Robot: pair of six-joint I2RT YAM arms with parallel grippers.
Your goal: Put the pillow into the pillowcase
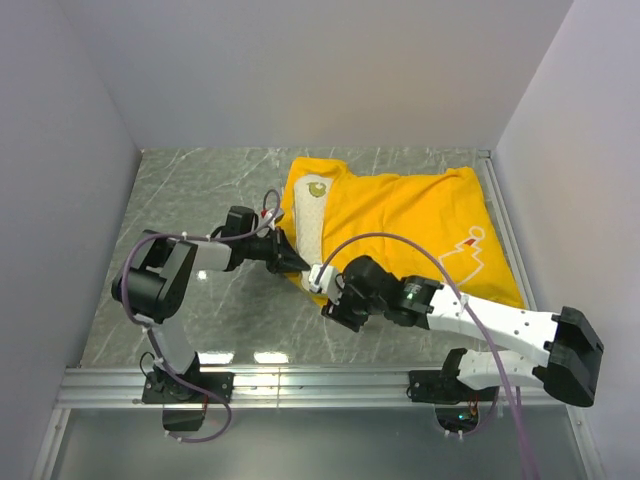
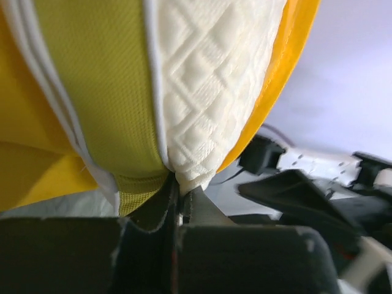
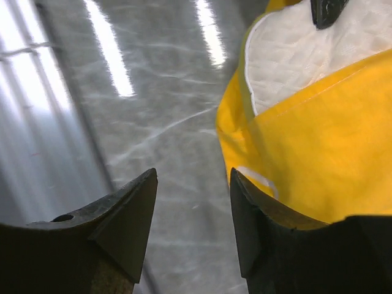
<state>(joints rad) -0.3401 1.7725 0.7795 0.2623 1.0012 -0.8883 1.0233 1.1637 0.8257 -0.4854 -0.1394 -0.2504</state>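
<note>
Pillow (image 2: 208,92) corner is pinched in the left gripper (image 2: 177,199), jaws clamped tight. The rest rises straight ahead, wrapped by the pillowcase (image 2: 30,165). The right gripper (image 3: 193,214) stands spread apart, holding nothing, with yellow pillowcase fabric just beside its right finger.

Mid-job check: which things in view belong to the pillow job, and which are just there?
Job in hand: pillow; pillowcase; left gripper, shut on the pillow's corner; right gripper, open beside the pillowcase.

Just there: marble table; purple cable; metal rail.
</note>
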